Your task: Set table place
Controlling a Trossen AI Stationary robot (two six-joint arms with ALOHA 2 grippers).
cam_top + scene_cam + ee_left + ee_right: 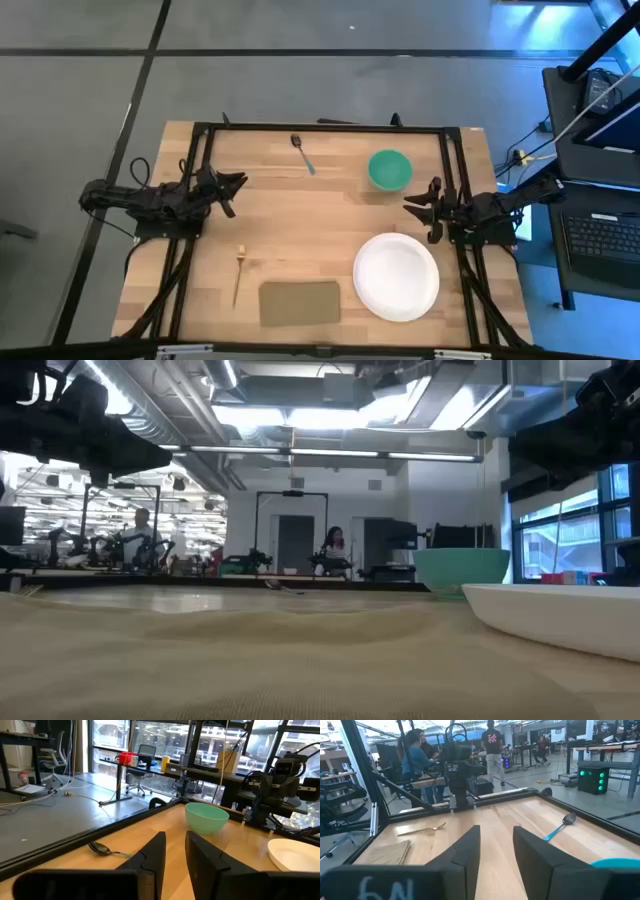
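Observation:
The round white plate (396, 276) lies on the wooden table (300, 215) at the near right; it also shows in the left wrist view (295, 854). The teal-green bowl (389, 169) stands at the far right. The dark spoon (303, 153) lies near the far edge. The pale fork (239, 272) lies at the near left. My left gripper (238, 184) hovers open and empty at the left side. My right gripper (412, 205) hovers open and empty at the right side, between bowl and plate.
A tan rectangular mat (300, 302) lies at the near edge, between fork and plate. A thin black frame (320, 128) edges the table. People stand in the room beyond the table (492, 745). Bare wood lies in the table's middle.

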